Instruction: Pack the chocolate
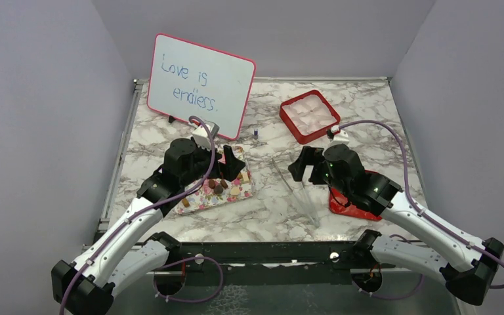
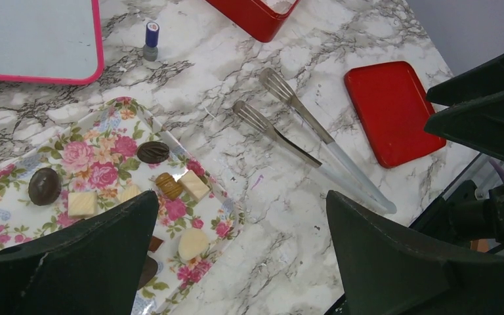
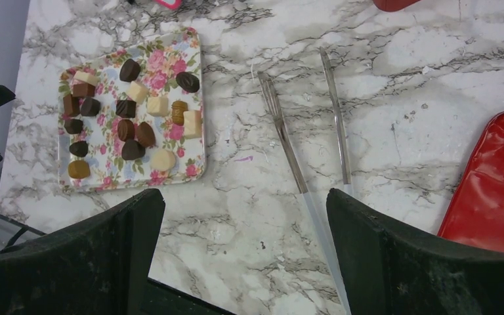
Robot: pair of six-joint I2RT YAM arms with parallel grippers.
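Scene: a white marble table with grey veins [image 1: 269, 220], with two black-and-white robot arms reaching in from its near edge.
Chocolate: more than a dozen tiny bite-size candies [image 3: 126, 108] in dark brown, reddish-brown and pale tan, round or squarish. All of them lie loose on the tray (clear of both grippers).
Tray: a pink floral-patterned rectangular tray [image 3: 115, 177], flat on the marble at the left, in front of the whiteboard.
Left gripper: a black two-finger gripper [image 2: 243, 262], its fingers spread wide with nothing between them, hanging above the tray's right-hand end.
Right gripper: a black two-finger gripper [image 3: 246, 256], likewise spread apart and holding nothing, hanging above bare marble near the tongs.
Tongs: slim metal serving tongs with a clear handle end [image 2: 308, 147], lying on the marble between the tray and the lid with their arms splayed.
Box: a red square box with white lining [image 1: 310, 116], at the far right of the table, well apart from the tray.
Lid: a flat red lid with rounded corners [image 2: 390, 111], at the near right, partly under the right arm in the top view.
Whiteboard: a pink-framed whiteboard [image 1: 200, 82], propped up at the far left, handwritten "Love is endless."
Small item: a little grey bottle-like thing with a blue cap [image 2: 150, 41], upright near the whiteboard's lower edge. What it is cannot be told.
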